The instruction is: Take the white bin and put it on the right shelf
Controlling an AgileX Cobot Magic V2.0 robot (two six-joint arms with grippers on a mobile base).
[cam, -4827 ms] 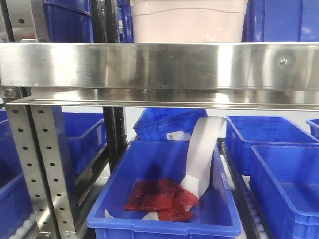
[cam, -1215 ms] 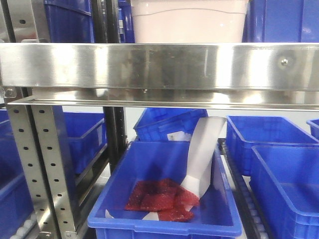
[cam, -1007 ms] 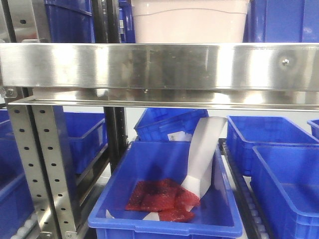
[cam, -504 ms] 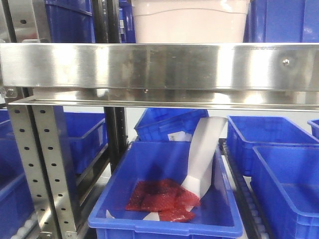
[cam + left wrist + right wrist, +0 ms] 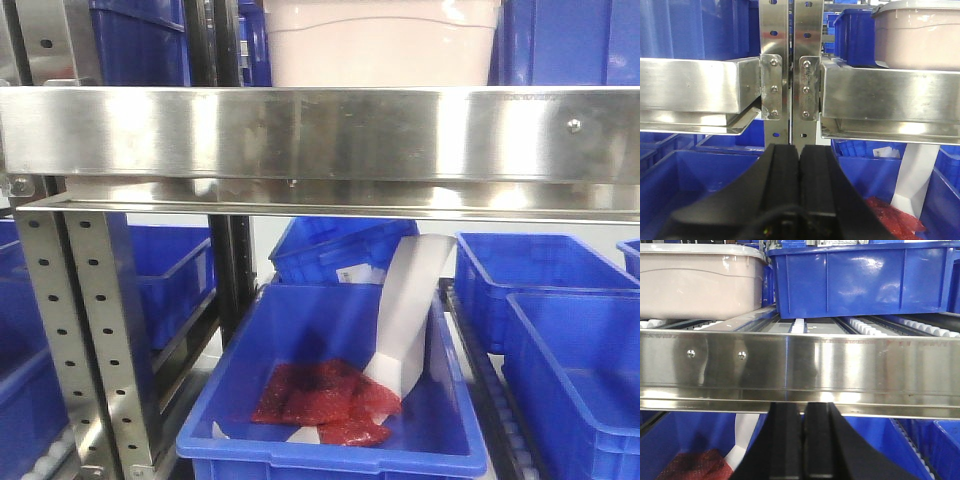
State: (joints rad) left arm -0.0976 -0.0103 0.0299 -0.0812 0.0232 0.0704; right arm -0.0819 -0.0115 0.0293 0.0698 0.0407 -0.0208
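Observation:
The white bin (image 5: 380, 42), a pale pinkish-beige tub, stands on the right shelf (image 5: 320, 135) behind its shiny steel front rail. It shows at the upper right in the left wrist view (image 5: 917, 35) and at the upper left in the right wrist view (image 5: 700, 282), its lid on. My left gripper (image 5: 799, 150) is shut and empty, below the shelf rail and facing the perforated uprights. My right gripper (image 5: 801, 407) is shut and empty, just under the front rail (image 5: 800, 367). Neither touches the bin.
A blue crate (image 5: 330, 390) below holds red mesh bags and a white scoop. More blue crates (image 5: 560, 340) stand to the right and on the shelf beside the bin (image 5: 860, 277). Perforated steel uprights (image 5: 790, 70) divide left and right racks. Roller tracks (image 5: 875, 327) line the shelf.
The view has shifted very slightly; the bin, shelf and crates stand as before.

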